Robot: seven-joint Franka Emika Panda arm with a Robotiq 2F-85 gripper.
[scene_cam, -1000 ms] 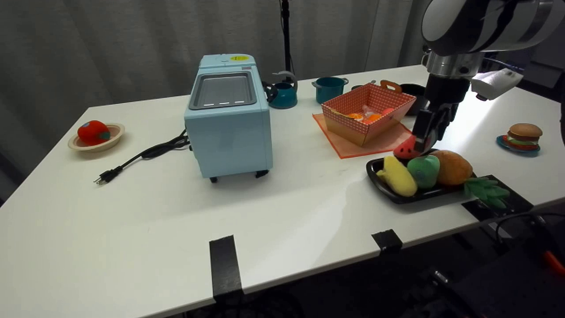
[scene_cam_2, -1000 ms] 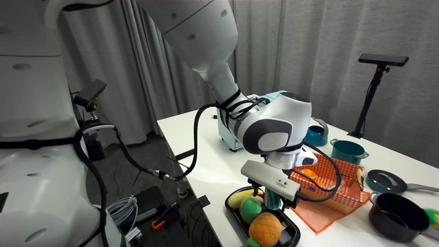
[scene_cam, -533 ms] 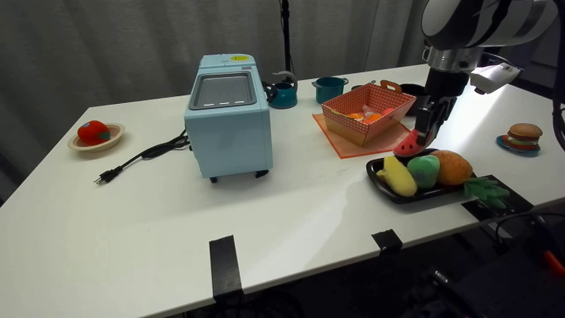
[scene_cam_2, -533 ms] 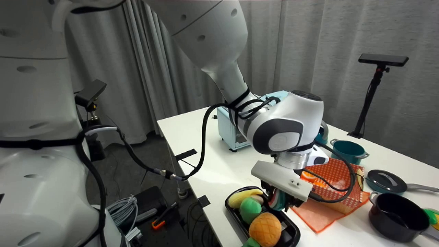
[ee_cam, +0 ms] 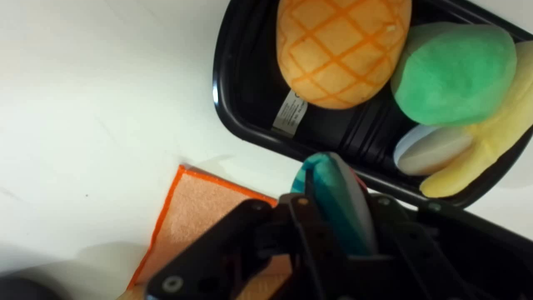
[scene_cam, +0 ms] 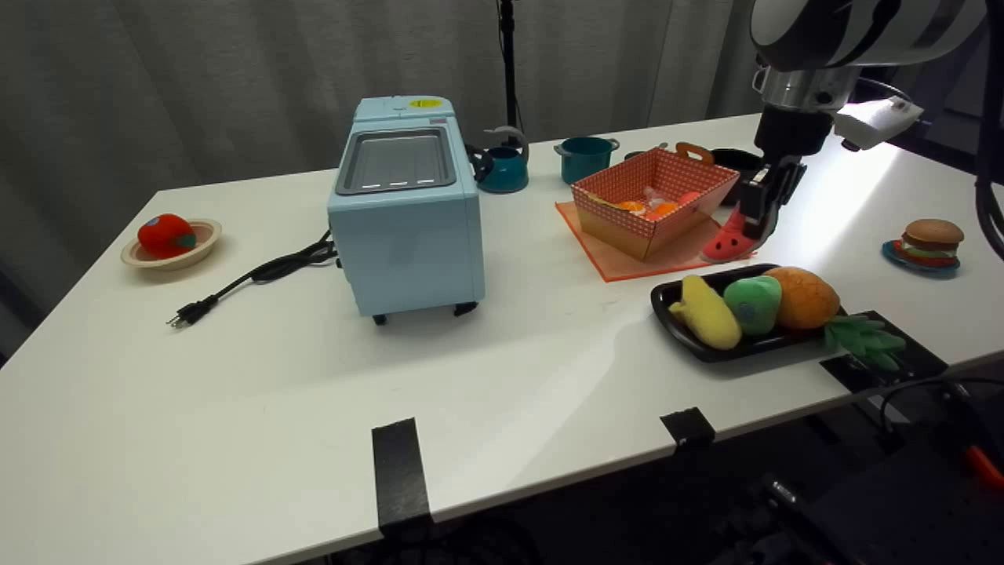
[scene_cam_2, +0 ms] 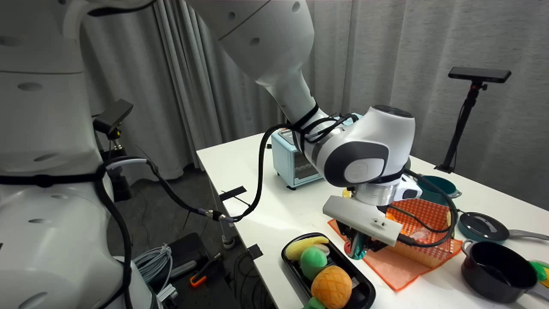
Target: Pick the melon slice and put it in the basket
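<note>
The melon slice (scene_cam: 729, 243), red with dark seeds and a green rind, hangs above the table just beyond the black tray. My gripper (scene_cam: 758, 218) is shut on it. In the wrist view the fingers clasp the slice (ee_cam: 345, 208) from both sides, its striped rind towards the camera and only a sliver of red showing. The basket (scene_cam: 616, 229), lined in red check, stands farther back than the slice in both exterior views, with orange and pink pieces inside. The arm partly covers the basket (scene_cam_2: 422, 255) in an exterior view.
The black tray (scene_cam: 710, 355) holds a yellow fruit (scene_cam: 710, 314), a green fruit (scene_cam: 753, 302) and a pineapple (scene_cam: 800, 297). An orange cloth (scene_cam: 623, 267) lies under the basket. Around it stand a black pot (scene_cam_2: 493, 279), a teal pot (scene_cam: 586, 161) and a blue oven (scene_cam: 408, 251).
The gripper has closed on the melon slice and lifted it out of the tray. Arm and slice have moved up and towards the basket; the other fruits stay put.
</note>
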